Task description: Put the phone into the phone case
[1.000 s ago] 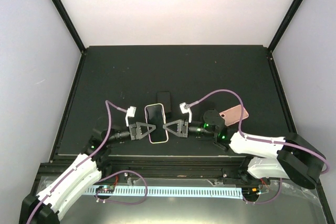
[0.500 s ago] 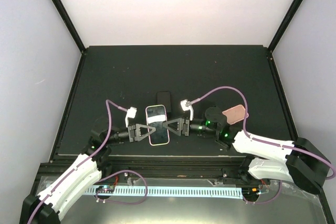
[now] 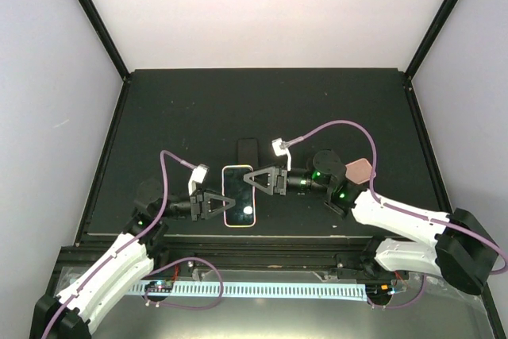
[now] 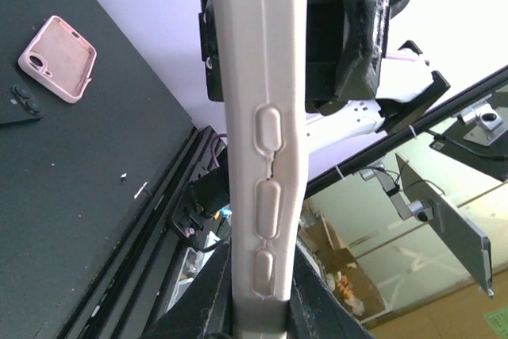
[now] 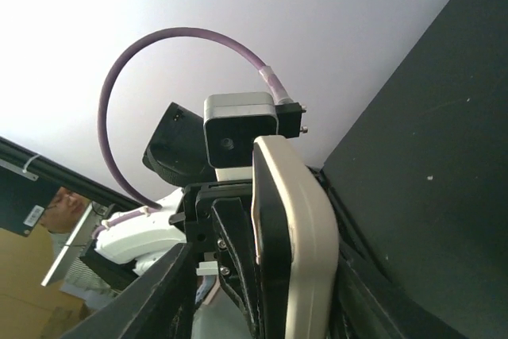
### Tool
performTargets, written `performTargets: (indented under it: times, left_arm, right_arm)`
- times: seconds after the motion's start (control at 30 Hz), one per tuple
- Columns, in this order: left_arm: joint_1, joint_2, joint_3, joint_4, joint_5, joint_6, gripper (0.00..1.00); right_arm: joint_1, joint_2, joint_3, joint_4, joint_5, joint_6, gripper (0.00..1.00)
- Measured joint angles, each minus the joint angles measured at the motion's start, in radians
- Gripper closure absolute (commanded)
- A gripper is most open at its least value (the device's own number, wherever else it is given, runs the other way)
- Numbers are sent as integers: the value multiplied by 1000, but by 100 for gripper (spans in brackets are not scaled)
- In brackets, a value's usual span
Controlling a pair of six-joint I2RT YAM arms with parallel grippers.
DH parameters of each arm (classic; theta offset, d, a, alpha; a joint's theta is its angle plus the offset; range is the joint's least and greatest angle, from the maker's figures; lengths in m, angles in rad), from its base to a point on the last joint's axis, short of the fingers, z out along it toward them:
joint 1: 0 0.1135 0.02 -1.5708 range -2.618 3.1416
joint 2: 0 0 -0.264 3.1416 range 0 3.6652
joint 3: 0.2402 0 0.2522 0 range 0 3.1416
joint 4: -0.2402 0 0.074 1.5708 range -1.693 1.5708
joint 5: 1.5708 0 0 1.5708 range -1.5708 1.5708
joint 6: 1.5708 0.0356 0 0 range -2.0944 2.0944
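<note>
Holding one phone [image 3: 239, 206] between left gripper [image 3: 223, 205] and right gripper [image 3: 248, 179], both clamped on it. Nearby, one pink phone case [image 3: 359, 171] and one black slab [image 3: 248, 151]

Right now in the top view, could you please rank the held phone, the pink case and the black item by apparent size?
1. phone: largest, though held nearer the camera.
Then pink case and black item: alike in size, and the right arm hides part of the case, so unranked.
</note>
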Motion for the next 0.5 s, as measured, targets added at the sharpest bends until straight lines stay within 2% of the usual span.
performTargets:
  times: [0.07, 0.1, 0.2, 0.23, 0.4, 0.43, 0.5]
  left_arm:
    - [0, 0, 0, 6, 8, 3, 98]
    - [0, 0, 0, 9, 13, 5, 98]
    - [0, 0, 0, 21, 27, 11, 98]
    - [0, -1, 2, 24, 31, 11, 95]
    - [0, 0, 14, -32, 24, 29, 78]
    - [0, 0, 16, -48, 18, 31, 78]
    - [-1, 2, 16, -76, 2, 26, 85]
  right_arm:
    - [-5, 8, 0, 24, -13, 17, 62]
    - [-8, 12, 0, 35, -18, 24, 68]
    - [-15, 18, 0, 53, -24, 47, 93]
    - [-18, 20, -1, 56, -27, 42, 98]
    - [-23, 19, -4, 42, -28, 1, 99]
    - [-23, 16, -7, 37, -26, -11, 99]
    - [-23, 3, -8, 11, -19, -42, 99]
